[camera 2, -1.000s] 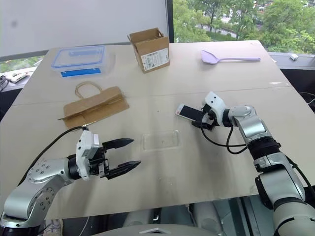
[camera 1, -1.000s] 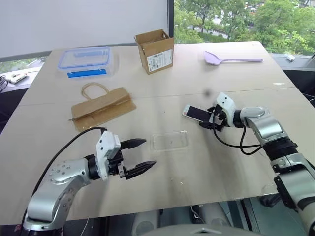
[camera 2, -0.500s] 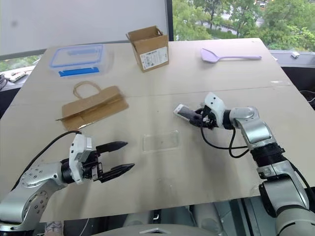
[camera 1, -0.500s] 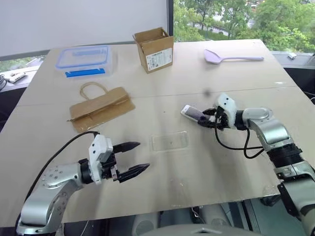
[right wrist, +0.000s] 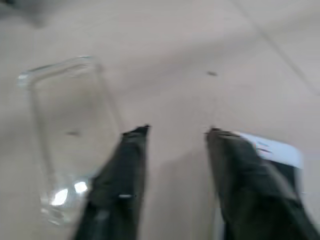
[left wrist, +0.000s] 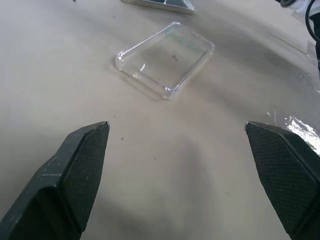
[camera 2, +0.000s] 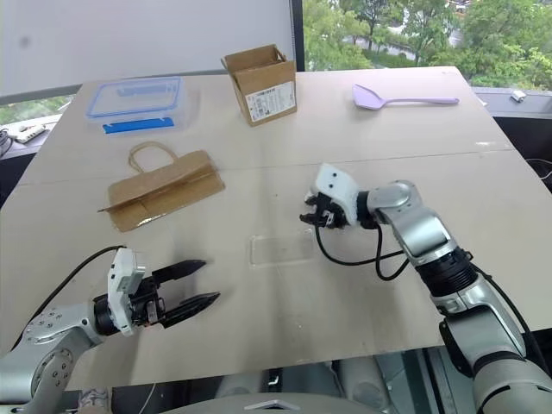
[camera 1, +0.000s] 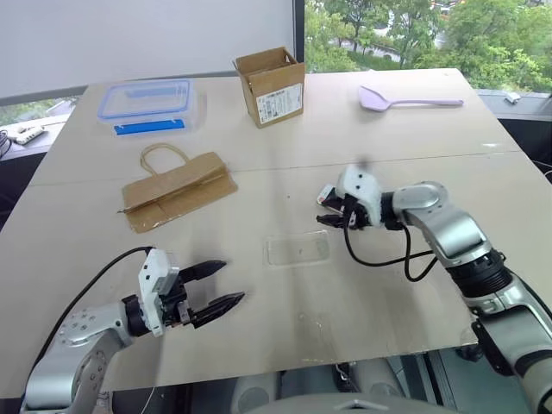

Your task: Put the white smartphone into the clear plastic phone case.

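Note:
The clear plastic phone case (camera 1: 297,248) lies flat and empty at the table's middle, and it also lies ahead of the fingers in the left wrist view (left wrist: 165,59). My right gripper (camera 1: 326,213) hovers just beyond the case's right end, open, with nothing in the gap (right wrist: 178,131). The white smartphone (right wrist: 277,152) shows beside the outer face of one right finger, not between the two; whether it touches that finger I cannot tell. My left gripper (camera 1: 231,282) is open wide, low over the near-left of the table, pointing at the case from a hand's length away.
A folded brown paper bag (camera 1: 177,185) lies at mid-left. A clear storage box with a blue-rimmed lid (camera 1: 147,103) and an open cardboard box (camera 1: 270,86) stand at the back. A lilac spatula (camera 1: 405,101) lies at the back right.
My right gripper has swung left toward the case; the smartphone it gripped half a second ago now sits outside its fingers. My left gripper has drawn back toward the near-left, still open.

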{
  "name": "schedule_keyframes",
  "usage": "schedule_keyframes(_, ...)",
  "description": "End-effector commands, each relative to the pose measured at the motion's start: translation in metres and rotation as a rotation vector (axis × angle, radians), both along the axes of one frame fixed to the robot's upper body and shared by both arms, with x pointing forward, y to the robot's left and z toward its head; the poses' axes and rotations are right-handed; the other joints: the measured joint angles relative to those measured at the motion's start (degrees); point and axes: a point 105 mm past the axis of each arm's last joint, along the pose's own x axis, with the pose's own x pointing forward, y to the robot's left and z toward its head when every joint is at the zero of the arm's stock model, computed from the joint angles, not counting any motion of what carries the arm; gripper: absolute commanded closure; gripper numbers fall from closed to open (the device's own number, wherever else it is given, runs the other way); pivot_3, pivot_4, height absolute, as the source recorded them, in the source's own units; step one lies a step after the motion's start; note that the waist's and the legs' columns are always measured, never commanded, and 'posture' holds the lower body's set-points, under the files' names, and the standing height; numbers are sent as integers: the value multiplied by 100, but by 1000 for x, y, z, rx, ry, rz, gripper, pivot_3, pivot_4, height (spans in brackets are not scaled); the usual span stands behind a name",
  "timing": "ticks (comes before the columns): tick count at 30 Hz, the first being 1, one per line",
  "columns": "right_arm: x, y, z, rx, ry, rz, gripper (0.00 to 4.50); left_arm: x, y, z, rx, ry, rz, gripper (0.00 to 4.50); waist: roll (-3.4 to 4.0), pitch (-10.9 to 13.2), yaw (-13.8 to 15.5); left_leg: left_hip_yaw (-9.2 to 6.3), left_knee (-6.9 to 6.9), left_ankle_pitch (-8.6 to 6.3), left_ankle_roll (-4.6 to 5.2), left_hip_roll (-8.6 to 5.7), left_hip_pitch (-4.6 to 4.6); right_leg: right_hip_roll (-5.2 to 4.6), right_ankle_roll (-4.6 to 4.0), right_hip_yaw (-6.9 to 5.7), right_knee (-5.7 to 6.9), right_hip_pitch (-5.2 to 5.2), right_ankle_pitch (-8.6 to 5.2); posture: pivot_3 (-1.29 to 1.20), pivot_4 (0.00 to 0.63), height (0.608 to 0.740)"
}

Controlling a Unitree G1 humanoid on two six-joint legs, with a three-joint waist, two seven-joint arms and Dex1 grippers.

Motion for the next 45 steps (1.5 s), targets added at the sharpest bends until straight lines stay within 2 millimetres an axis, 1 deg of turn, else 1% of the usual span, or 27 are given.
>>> schedule_keyframes(1,13,-20,12,27,-35,-86,771,0,-7,18,-9,-82,-20,0,-1,0,1,-1,-2,0,0,0,-1,1,-3,-1,-1,0,1,0,150,740)
schedule_keyframes(2,15,-23,11,24,-31,-97,242,0,-8,20,-10,-86,-24,0,-1,0,-5,-1,-3,0,0,0,-1,2,-3,-1,-1,0,2,0,150,740)
schedule_keyframes(3,18,-27,8,21,-25,-119,106,-1,-10,22,-10,-93,-36,0,-1,0,-7,-2,-4,0,0,1,0,4,-3,-1,0,0,2,0,150,740)
schedule_keyframes(7,32,-41,-7,-1,18,-208,106,-4,-17,34,5,-138,-92,0,-1,1,-44,-3,-4,0,0,4,3,10,-2,0,4,0,1,0,150,740)
schedule_keyframes(9,33,-44,-18,-12,62,-220,106,-3,-18,41,-5,-161,-103,0,-1,1,-47,-2,-3,0,0,4,4,11,-1,0,5,0,1,0,150,740)
schedule_keyframes(11,35,-47,-28,-20,100,-236,106,-2,-18,45,-2,-176,-108,0,-1,1,-56,-1,-3,0,0,4,4,11,2,1,5,0,-1,0,150,740)
schedule_keyframes(14,35,-52,-44,-45,156,-247,106,-2,-16,46,2,-183,-108,0,-2,0,-79,0,-3,0,0,4,7,14,11,4,5,1,-5,0,150,740)
schedule_keyframes(17,33,-55,-55,-73,189,-250,106,-2,-15,46,7,-187,-104,0,-8,-4,-78,0,-1,0,0,4,14,15,14,5,6,6,-7,0,150,740)
schedule_keyframes(19,33,-59,-60,-92,191,-256,632,-3,-15,46,8,-189,-100,0,-10,-5,-76,0,2,0,1,4,18,14,15,5,8,8,-8,0,150,740)
schedule_keyframes(20,32,-60,-62,-101,196,-248,974,-3,-15,45,6,-188,-98,0,-9,-6,-75,0,4,0,1,4,18,14,17,5,9,8,-9,0,150,740)
schedule_keyframes(21,31,-61,-63,-108,194,-243,1430,-4,-16,45,4,-188,-96,0,-12,-8,-72,0,5,0,1,4,19,14,18,6,10,8,-9,0,150,740)
schedule_keyframes(22,30,-61,-64,-113,192,-238,1582,-4,-17,45,3,-188,-96,0,-16,-11,-70,-1,5,0,1,5,20,14,18,5,10,9,-10,0,150,740)
schedule_keyframes(25,28,-61,-65,-119,180,-220,1583,-4,-18,45,1,-190,-93,0,-20,-13,-68,0,5,0,1,5,19,13,17,6,9,9,-9,0,150,740)
schedule_keyframes(27,27,-58,-60,-95,151,-199,1587,-3,-19,44,-3,-191,-90,0,-22,-15,-63,0,5,0,1,5,19,12,16,6,9,9,-9,0,150,740)
schedule_keyframes(30,27,-51,-45,-25,98,-164,1682,-2,-20,44,-5,-191,-87,0,-21,-14,-60,0,5,0,0,5,19,12,17,6,9,9,-9,0,150,740)
schedule_keyframes(31,26,-46,-36,12,72,-136,1738,-2,-20,44,-6,-191,-85,0,-20,-13,-58,0,5,0,0,5,18,12,17,6,9,8,-9,0,150,740)
schedule_keyframes(33,22,-34,-8,119,40,-79,1738,-1,-19,43,-8,-190,-82,0,-18,-8,-58,-1,2,0,1,5,15,13,16,5,9,7,-9,0,150,740)
schedule_keyframes(35,15,-25,9,169,25,-27,1738,0,-18,43,-10,-188,-79,0,-7,6,-74,-1,-1,0,0,5,9,14,12,6,9,3,-6,0,150,740)
schedule_keyframes(36,12,-20,15,178,22,-5,1738,0,-18,43,-11,-187,-78,0,-2,10,-77,1,-2,0,1,5,6,15,11,8,9,-1,-4,0,150,740)
schedule_keyframes(39,-3,-6,23,167,19,79,1738,1,-17,43,-12,-185,-76,0,-1,10,-70,-4,-10,0,0,7,5,18,15,5,8,-3,-3,0,150,740)
schedule_keyframes(42,-15,7,25,152,19,140,1738,1,-16,43,-11,-184,-76,0,-1,11,-61,-5,-13,0,0,7,4,18,14,3,5,-4,-6,0,150,740)
schedule_keyframes(45,-26,14,13,33,-9,214,1738,1,-14,41,-4,-178,-72,0,-1,11,-62,-3,-12,0,0,7,4,16,17,3,4,-4,-9,0,150,740)
